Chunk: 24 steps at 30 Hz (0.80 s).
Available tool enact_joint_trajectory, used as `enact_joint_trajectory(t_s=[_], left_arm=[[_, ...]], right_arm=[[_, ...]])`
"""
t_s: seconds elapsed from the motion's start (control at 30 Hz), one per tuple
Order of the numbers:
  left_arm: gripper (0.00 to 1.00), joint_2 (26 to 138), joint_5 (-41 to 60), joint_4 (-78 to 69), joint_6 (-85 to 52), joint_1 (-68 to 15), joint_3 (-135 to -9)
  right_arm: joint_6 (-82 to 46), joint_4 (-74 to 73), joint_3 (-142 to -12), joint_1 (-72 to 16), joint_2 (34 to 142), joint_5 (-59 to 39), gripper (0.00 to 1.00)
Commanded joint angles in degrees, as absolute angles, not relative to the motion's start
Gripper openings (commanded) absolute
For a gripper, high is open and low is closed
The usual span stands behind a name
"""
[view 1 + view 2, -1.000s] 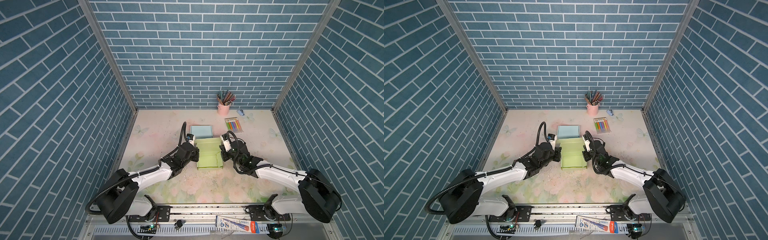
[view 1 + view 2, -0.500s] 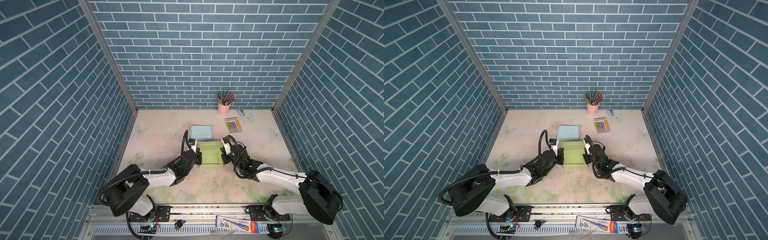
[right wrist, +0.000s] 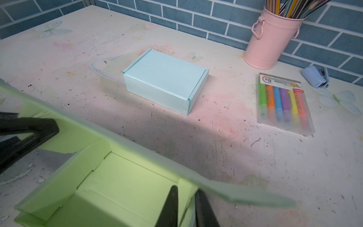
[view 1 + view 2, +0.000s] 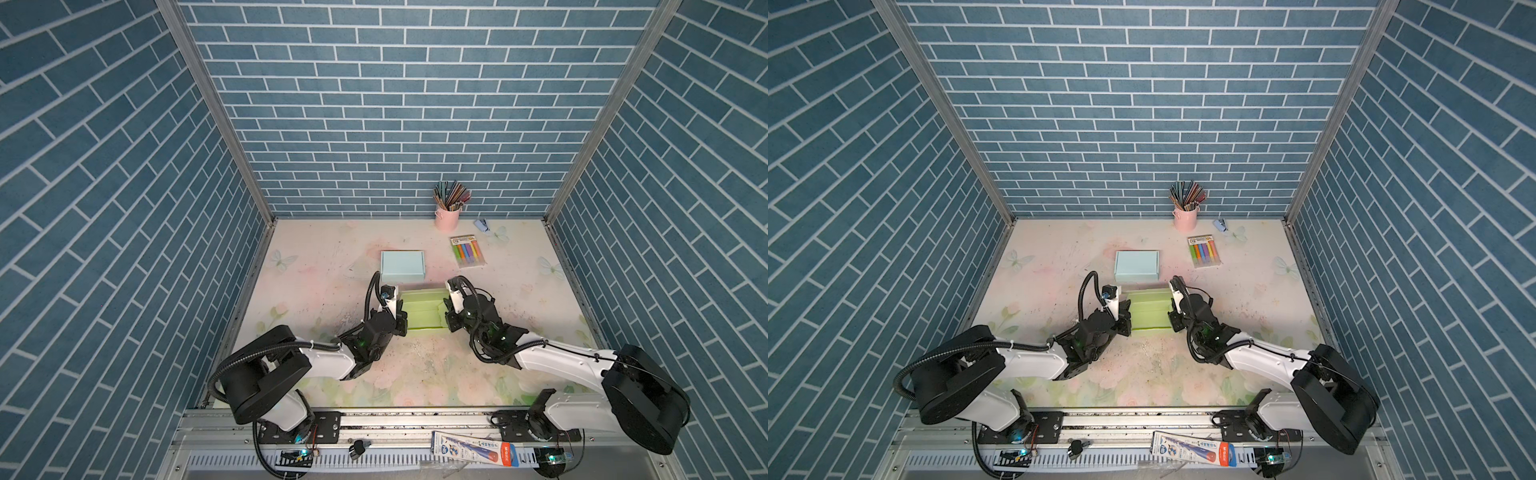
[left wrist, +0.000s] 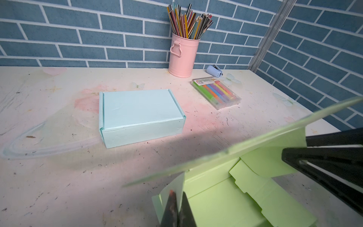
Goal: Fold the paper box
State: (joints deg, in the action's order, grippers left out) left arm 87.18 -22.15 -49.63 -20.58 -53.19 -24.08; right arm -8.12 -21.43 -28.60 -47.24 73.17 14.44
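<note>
Now, both top views: pale-green creased paper box (image 4: 422, 312) (image 4: 1148, 312) sits mid-table, left gripper (image 4: 402, 316) and right gripper (image 4: 448, 319) at its side edges, open floral tabletop (image 4: 415, 374) all around. Left wrist: jaws pinched tight on a thin side wall. Right wrist: jaws part open around the opposite wall.

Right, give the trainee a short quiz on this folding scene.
1. True or false: the green paper box is fully closed.
2. In both top views, what lies to the right of the blue box? A) highlighter pack B) scissors C) tape roll
3. Fill in: the pencils stand in a ___ cup by the back wall.
Key: 1 false, it is open; 2 A; 3 pink.
</note>
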Motion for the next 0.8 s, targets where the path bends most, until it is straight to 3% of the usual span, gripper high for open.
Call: enact_joint_trajectory(t_s=[0.0, 0.37, 0.77], left_arm=[[0.01, 87.0, -14.3, -55.7, -20.8, -56.2, -23.4], [0.01, 86.7, -15.5, -56.2, -22.7, -56.2, -22.7], [0.02, 85.0, -16.0, -57.5, -24.4, -58.2, -21.7]], right_arm=[[-7.4, -24.6, -27.2, -50.3, 72.2, 7.0, 0.17], [-8.6, -28.9, -25.2, -52.5, 73.3, 5.8, 0.19], [-11.4, -30.2, -21.2, -55.8, 70.7, 11.3, 0.19]])
